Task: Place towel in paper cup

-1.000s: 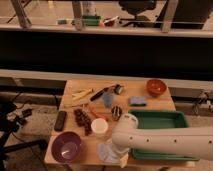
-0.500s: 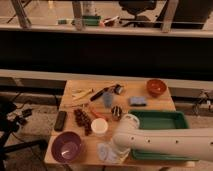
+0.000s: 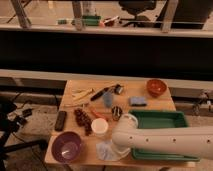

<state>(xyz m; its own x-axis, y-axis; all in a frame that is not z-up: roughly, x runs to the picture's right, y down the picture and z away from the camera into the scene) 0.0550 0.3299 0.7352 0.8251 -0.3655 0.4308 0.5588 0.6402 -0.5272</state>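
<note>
A pale blue towel [image 3: 106, 150] lies crumpled on the wooden table [image 3: 150, 105] near its front edge. A white paper cup [image 3: 99, 127] stands upright just behind it. My white arm [image 3: 165, 141] reaches in from the right, and its gripper [image 3: 116, 148] is down at the towel's right edge, mostly hidden under the wrist. I cannot see whether it holds the towel.
A purple bowl [image 3: 67, 147] sits left of the towel and a green tray [image 3: 161, 121] sits right, under my arm. A black remote [image 3: 60, 120], a dark red strip [image 3: 82, 121], a can [image 3: 117, 112], a blue sponge [image 3: 138, 101] and an orange bowl [image 3: 156, 87] lie behind.
</note>
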